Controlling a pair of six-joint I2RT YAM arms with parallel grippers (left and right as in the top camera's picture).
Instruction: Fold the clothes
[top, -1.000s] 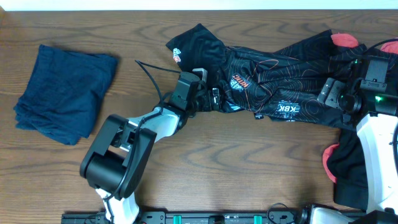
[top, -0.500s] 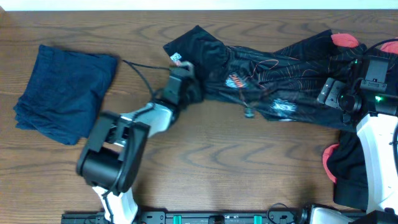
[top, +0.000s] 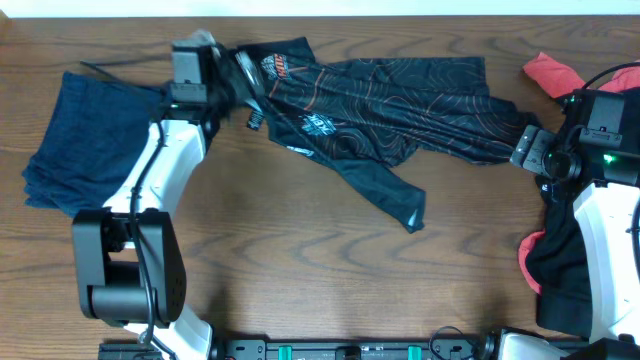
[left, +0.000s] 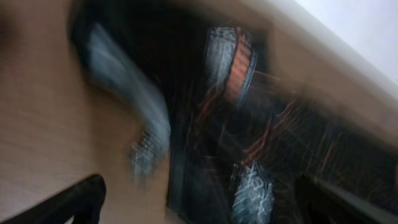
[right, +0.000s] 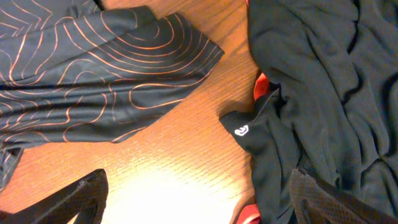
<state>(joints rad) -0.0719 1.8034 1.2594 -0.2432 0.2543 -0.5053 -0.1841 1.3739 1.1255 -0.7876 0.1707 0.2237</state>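
The black jersey with orange contour lines (top: 380, 110) lies spread across the far middle of the table, one sleeve trailing toward the front (top: 410, 210). My left gripper (top: 225, 80) is at the jersey's left end, by the lettering. The left wrist view is blurred by motion; it shows the jersey (left: 249, 124) ahead of the gripper (left: 199, 205), whose fingers are wide apart. My right gripper (top: 530, 150) is open over bare wood (right: 199, 199), between the jersey's right end (right: 93, 68) and a plain black garment (right: 311, 93).
A folded navy garment (top: 100, 150) lies at the far left, just beside the left gripper. A red garment (top: 550, 70) lies at the far right. The black garment, with red under it (top: 527, 255), is piled under the right arm.
My left arm has swung far left and back, dragging the jersey leftward and stretching it out flatter. The right arm has not moved.
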